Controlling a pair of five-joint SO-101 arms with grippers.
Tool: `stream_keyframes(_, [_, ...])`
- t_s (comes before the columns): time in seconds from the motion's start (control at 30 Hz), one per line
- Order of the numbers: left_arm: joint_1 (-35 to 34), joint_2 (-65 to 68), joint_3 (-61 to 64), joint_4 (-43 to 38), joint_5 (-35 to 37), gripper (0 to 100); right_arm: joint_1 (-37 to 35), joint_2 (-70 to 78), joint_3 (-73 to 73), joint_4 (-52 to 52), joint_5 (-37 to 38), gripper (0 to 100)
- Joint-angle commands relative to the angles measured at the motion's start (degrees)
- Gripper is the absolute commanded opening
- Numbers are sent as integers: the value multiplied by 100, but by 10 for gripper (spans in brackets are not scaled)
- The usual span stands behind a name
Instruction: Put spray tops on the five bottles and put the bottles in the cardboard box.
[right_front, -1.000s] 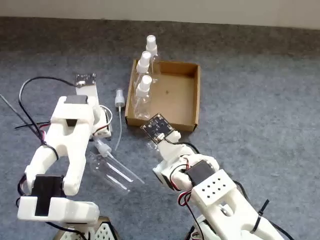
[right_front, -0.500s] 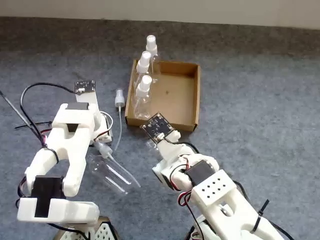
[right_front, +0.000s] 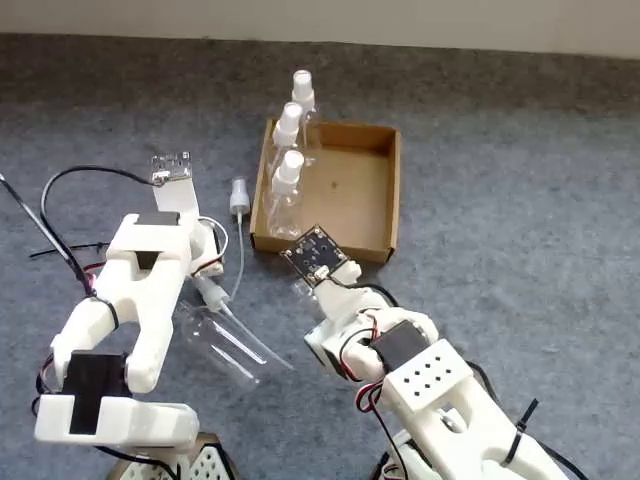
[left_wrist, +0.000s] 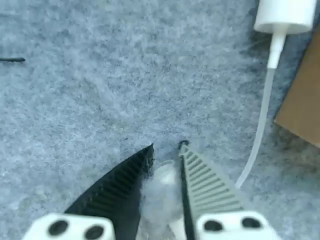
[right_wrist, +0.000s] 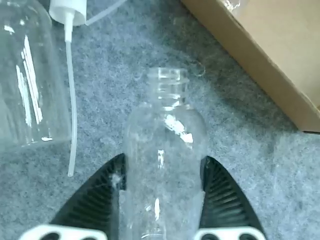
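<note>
Left jaws, pinching a spray top, just slid slightly forward toward 12 o'clock. Its tube trails beside the lying bottle, so I'd say no capping yet. Right jaws clamp an open bottle at 6 o'clock of the cardboard box.

— Where is your left arm?
— On the near left, wrist tipped down. My left gripper pinches a spray top.
— And the right?
— My right arm slants in from the near right. My right gripper clasps a bottle, one finger on each side
</note>
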Motion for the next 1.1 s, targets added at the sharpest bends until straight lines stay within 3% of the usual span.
stream_keyframes(0.0, [101, -233, -40, -79, 35, 2, 48, -119, -22, -101, 44, 54])
stream_keyframes(0.13, [92, -251, -40, -70, 35, 37, 48, -119, -22, -101, 44, 54])
stream_keyframes(0.27, [66, -338, -163, -53, 44, 136, 48, -119, -22, -101, 44, 54])
stream_keyframes(0.43, [57, -532, -391, 633, 44, 244, 48, -119, -22, -101, 44, 54])
stream_keyframes(0.6, [57, -734, -532, 1459, 35, 249, 48, -119, -22, -101, 44, 54])
stream_keyframes(1.07, [31, 444, -549, 1618, 35, 250, 48, -119, -22, -110, 44, 54])
